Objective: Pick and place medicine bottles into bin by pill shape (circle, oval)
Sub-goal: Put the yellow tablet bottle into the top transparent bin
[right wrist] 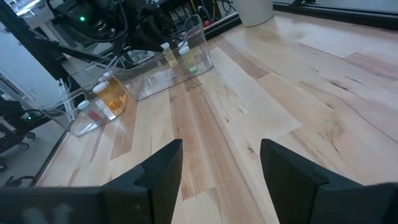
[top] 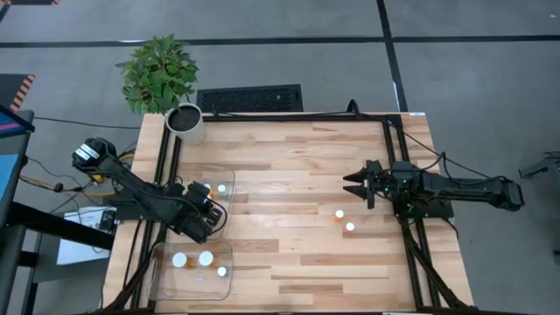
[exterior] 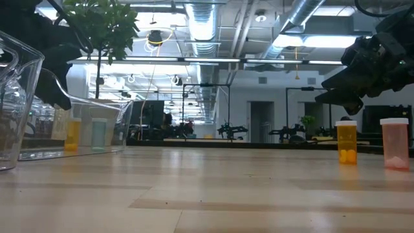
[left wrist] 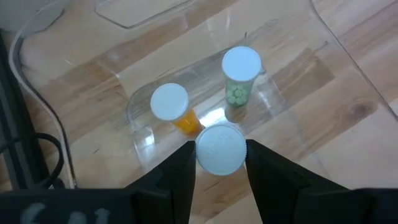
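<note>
At far left, on the table's back-left corner: a potted plant in a white pot, with a dark keyboard-like slab just beside it along the back edge. On the wooden table, hard against the left edge, two clear plastic bins: a rear bin and a front bin, near each other with a narrow strip of bare wood between.

Over the rear bin, the left gripper, fingers pinched on the white cap of a medicine bottle. Inside that bin, just ahead of the held one: an orange bottle and a greenish bottle holding round pale pills, both upright, close together but apart; tight clearance to the bin walls. In the front bin, three white caps: two side by side, a third nearer the bin's right wall.

Middle of the table: wide bare planks, free from back edge to front edge.

Right of centre, two upright bottles standing in the open, near each other, not touching; from the low view, one amber, one pinkish. Just behind them, the right gripper, raised off the wood, fingers spread wide, nothing between, pointing toward the bins. Right edge taken up by the right arm's base frame.
</note>
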Tool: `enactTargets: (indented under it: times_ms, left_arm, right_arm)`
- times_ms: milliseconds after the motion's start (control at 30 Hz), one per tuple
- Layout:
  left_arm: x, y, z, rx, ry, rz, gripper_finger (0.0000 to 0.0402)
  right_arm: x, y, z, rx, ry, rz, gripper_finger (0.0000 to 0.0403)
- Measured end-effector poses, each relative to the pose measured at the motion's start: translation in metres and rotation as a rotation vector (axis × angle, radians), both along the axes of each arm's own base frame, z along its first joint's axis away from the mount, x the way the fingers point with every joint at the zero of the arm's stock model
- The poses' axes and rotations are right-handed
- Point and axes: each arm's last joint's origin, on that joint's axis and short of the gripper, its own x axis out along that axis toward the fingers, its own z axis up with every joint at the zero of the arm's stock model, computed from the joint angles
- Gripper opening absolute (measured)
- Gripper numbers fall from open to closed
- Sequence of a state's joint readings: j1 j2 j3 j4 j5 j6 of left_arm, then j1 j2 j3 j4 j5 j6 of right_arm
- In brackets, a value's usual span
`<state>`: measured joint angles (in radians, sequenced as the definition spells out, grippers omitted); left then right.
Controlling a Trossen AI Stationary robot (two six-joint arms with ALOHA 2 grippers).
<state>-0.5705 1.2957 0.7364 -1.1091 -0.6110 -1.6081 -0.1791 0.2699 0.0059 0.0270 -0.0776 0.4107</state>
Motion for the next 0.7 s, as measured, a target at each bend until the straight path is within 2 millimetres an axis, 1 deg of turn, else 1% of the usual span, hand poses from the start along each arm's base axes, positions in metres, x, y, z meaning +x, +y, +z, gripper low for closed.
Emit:
enactTargets:
  times_ms: [233,367,433,700]
  left_arm:
    - [0.000,0.000,0.000,0.004,-0.001,-0.004,0.0128]
    - [-0.004,-0.002,-0.012,-0.015,-0.027,-0.004,0.0128]
    - [-0.006,-0.003,-0.014,-0.021,-0.023,-0.003,0.0128]
    - [-0.009,-0.002,-0.008,0.006,0.014,-0.002,0.0128]
  right_arm:
    - [0.000,0.000,0.000,0.001,0.002,0.000,0.0225]
    - [0.000,0.000,0.000,0.001,0.003,0.000,0.0225]
    - [0.000,0.000,0.000,0.001,0.003,0.000,0.0225]
    - [0.000,0.000,0.000,0.001,0.004,0.000,0.0225]
